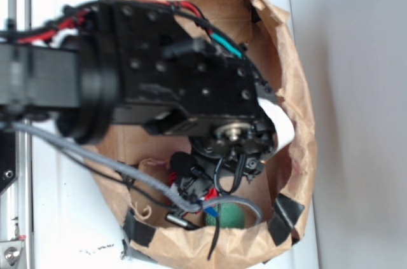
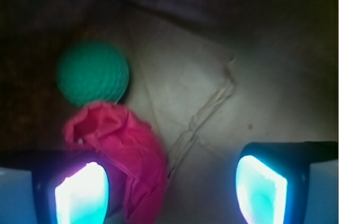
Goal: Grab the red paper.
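Inside the brown paper bag (image 2: 222, 65), the tool (image 2: 172, 189) hangs spread wide, its left finger (image 2: 82, 192) touching the red paper (image 2: 127, 150), which touches the green ball (image 2: 92, 73).

No readable text, labels or numbers anywhere.

1. A white table (image 1: 70, 218) carries a big brown paper bag (image 1: 299, 116), which lies open and reaches nearly to the table's right edge.
2. On the bag's creased floor (image 2: 201, 86) rest the red paper (image 2: 127, 150) and a green ball (image 2: 92, 73), touching each other.
3. Black tape patches (image 1: 286, 215) mark the bag's lower rim.
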Motion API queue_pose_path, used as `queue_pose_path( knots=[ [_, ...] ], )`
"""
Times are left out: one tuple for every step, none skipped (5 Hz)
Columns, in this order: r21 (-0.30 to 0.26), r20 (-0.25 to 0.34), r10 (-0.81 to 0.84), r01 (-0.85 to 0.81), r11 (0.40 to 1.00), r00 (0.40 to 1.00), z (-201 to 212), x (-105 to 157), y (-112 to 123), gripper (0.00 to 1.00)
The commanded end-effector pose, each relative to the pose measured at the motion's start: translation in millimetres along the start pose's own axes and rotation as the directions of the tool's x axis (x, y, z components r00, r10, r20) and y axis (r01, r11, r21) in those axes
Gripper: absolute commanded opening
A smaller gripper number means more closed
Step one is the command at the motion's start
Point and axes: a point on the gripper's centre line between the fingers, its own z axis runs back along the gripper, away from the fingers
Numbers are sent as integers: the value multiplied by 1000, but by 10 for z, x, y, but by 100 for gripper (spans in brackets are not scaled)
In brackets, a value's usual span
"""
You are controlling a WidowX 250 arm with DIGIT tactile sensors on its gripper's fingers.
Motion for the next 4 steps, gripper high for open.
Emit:
queue_pose_path(
  knots=[
    [-152,56,-56,64,986,997,155,194,63,100],
    [-202,56,-46,56,978,997,161,259,155,100],
    [-181,103,-86,103,978,991,328,306,154,100],
    [-156,105,-137,153,976,985,341,311,107,100]
  ],
)
